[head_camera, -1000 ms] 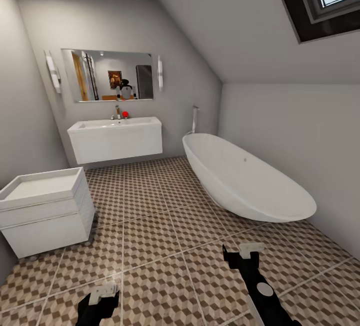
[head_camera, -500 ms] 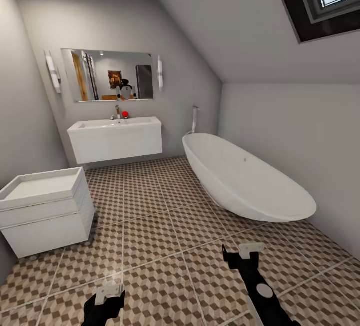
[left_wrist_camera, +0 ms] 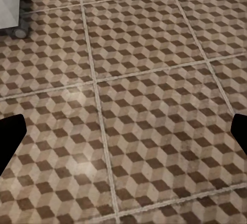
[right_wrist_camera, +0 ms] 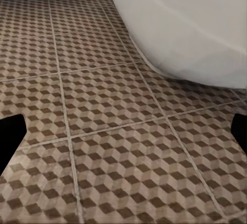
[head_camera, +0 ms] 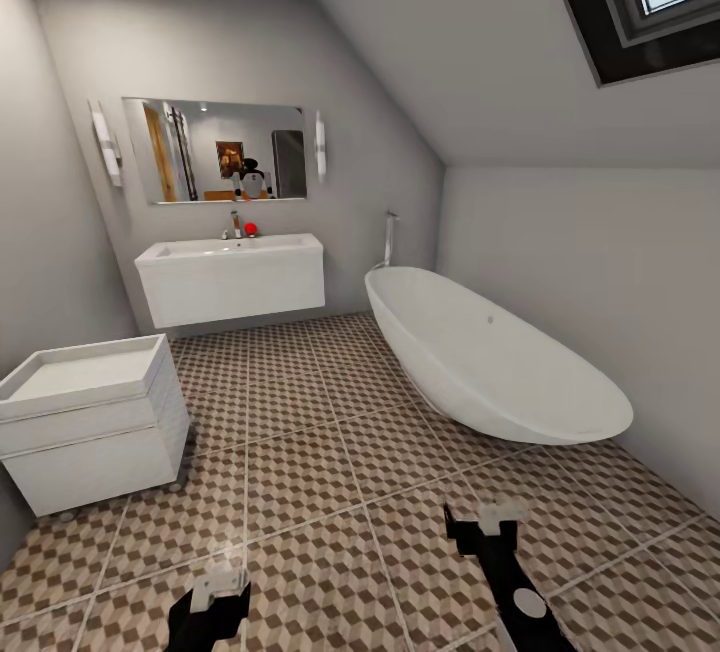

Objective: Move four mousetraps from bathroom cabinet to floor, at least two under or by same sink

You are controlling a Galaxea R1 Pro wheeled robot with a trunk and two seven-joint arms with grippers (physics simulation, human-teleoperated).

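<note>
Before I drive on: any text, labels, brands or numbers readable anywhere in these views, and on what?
None: no readable word, label, brand or number in any view.
The small framed picture reflected in the mirror is too small and blurred to tell whether it bears text.
The bathroom sink, bathtub, small white drawer unit and bathroom floor show no markings.

We see both arms low at the near edge of the head view. Left gripper (head_camera: 218, 584) barely in view, black with a pale tip; in its wrist view its fingers (left_wrist_camera: 9, 144) sit wide apart, holding nothing. Right gripper (head_camera: 487, 517) reaches further forward, fingers (right_wrist_camera: 10, 137) likewise spread, nothing held.
</note>
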